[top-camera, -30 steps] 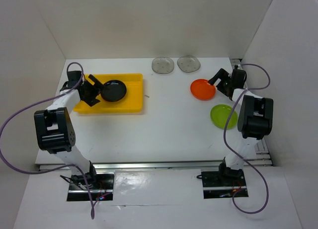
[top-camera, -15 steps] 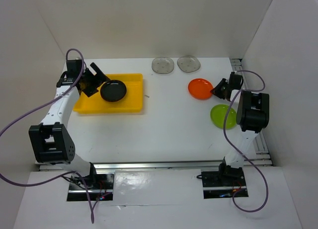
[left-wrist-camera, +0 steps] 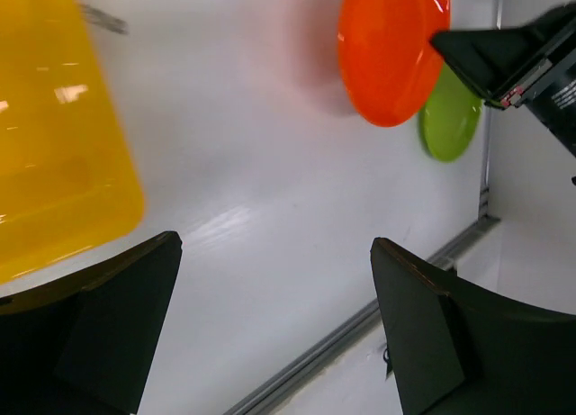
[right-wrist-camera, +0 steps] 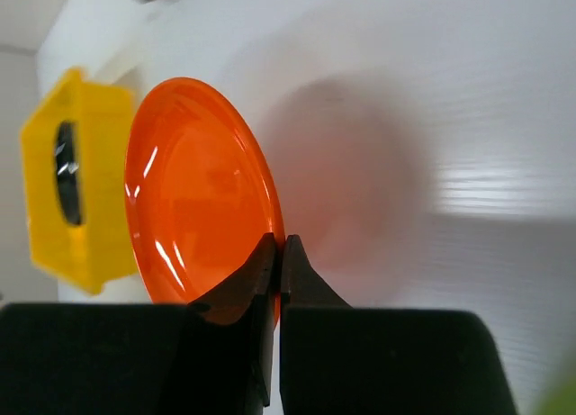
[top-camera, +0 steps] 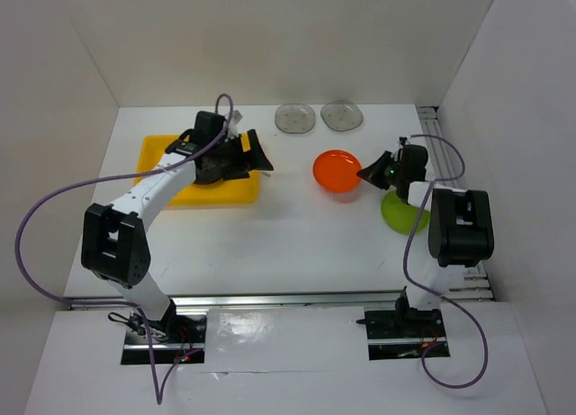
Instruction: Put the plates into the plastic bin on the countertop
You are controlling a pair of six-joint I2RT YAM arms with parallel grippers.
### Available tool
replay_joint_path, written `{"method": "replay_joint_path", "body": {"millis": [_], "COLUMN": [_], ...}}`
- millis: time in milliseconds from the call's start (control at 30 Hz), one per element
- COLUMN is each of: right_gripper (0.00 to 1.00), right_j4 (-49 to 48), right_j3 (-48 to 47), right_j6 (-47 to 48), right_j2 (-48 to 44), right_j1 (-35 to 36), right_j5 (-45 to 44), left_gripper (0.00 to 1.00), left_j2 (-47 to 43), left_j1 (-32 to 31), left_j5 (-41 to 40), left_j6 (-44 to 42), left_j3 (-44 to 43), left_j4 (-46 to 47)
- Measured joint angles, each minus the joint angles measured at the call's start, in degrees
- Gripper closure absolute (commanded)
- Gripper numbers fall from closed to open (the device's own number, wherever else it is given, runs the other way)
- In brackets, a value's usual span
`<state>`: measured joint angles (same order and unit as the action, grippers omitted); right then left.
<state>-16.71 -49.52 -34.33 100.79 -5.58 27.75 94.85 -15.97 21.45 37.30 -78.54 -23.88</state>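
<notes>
The orange plate (top-camera: pixel 337 172) has been carried leftward, pinched by the right jaws; left jaws stand wide.

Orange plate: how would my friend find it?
From the yellow bin on the white table, look right. The orange plate is there, pinched at its rim by the right gripper. Only it is orange: beside it lies a lime green plate, farther back two clear plates.
</notes>
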Motion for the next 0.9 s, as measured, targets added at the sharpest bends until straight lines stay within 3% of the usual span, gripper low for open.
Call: {"method": "replay_joint_path", "body": {"millis": [200,400,467,533,567,700,767,867,900], "right_gripper": [1.0,1.0,1.0,1.0,1.0,1.0,1.0,0.99,0.49], "right_j4": [-2.5,-3.4,-3.5,-4.1,-4.5,-6.1,-6.1,-6.7,-6.8], "right_j3": [2.7,4.6,5.5,5.7,5.7,5.8,6.1,6.1,6.1], "right_j6": [0.3,-1.0,-2.5,-4.2,-4.8,-6.1,-6.5,-7.3,-7.5], "right_j2": [-13.7,-15.9,-15.9,-15.8,-15.7,-15.5,-14.9,-13.6,-13.5], "right_j1": [11.0,16.0,16.7,17.5,17.8,19.7,19.8,20.0,20.2], "right_j5": [0.3,0.2,1.2,2.1,2.4,2.1,1.2,0.5,0.3], "left_gripper": [0.0,0.1,0.2,0.4,0.59,0.9,1.0,1.0,1.0], "left_j2": [0.3,1.8,2.5,3.0,3.3,4.0,4.0,4.0,4.0], "left_j1": [-5.8,-5.9,-5.9,-5.9,-5.9,-6.5,-6.3,-6.1,-5.9], "left_j5": [0.4,-1.3,-1.9,-2.4,-2.4,-2.6,-1.5,-1.7,-1.7], "left_j6": [-1.2,-1.2,-1.1,-1.0,-0.9,-0.9,-0.5,-0.7,-0.7], "left_j3": [0.2,1.5,1.9,2.5,2.7,2.8,2.5,1.8,1.8], "left_j4": [3.2,5.2,5.5,5.8,5.9,6.5,7.0,7.1,6.9]}}
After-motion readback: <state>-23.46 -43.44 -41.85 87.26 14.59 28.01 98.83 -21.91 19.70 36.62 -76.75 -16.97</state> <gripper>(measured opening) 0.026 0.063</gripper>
